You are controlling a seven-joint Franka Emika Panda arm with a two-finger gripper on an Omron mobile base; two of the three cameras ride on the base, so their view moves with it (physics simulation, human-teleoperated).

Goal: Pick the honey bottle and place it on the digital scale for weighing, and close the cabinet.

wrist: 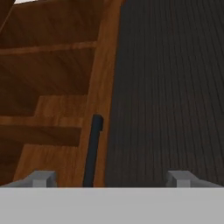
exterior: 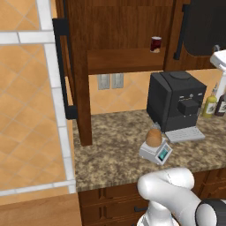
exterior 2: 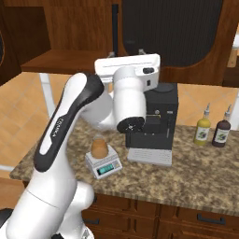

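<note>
Honey bottle [exterior: 153, 137] sits upright on the scale [exterior: 156, 151], on its flat, square-cornered top; also seen in the right base view, bottle [exterior 2: 98, 148] on scale [exterior 2: 103, 164]. Scale rests on the speckled table [exterior: 114, 150], just at 7 o'clock of the coffee machine [exterior: 175, 102], near its tray. Teal display faces the front.

Cabinet [exterior: 119, 35] is open: left door [exterior: 73, 66] swung out toward the camera, black bar handle [exterior: 62, 70] on its edge. Shelf inside holds a dark red jar [exterior: 156, 44] at the 3 o'clock end. Right door [exterior: 203, 26] with dark panel looks closed or nearly so, cannot tell exactly.

End effector [wrist: 111, 177] is up high, facing the cabinet front; fingers [wrist: 41, 178] stand wide apart, nothing between them. In the hand view a black handle [wrist: 92, 151] runs up from 6 o'clock between the finger tips, closer to the left one, dark panel [wrist: 170, 87] at 3 o'clock, wooden shelves at 9 o'clock. No contact with the handle visible.

Arm [exterior 2: 70, 140] arches over the scale in the right base view, wrist up by the cabinet's lower edge. Two sauce bottles stand on the table at 3 o'clock of the coffee machine: yellow-green one [exterior 2: 202, 129], dark one [exterior 2: 221, 131], just beside each other.
</note>
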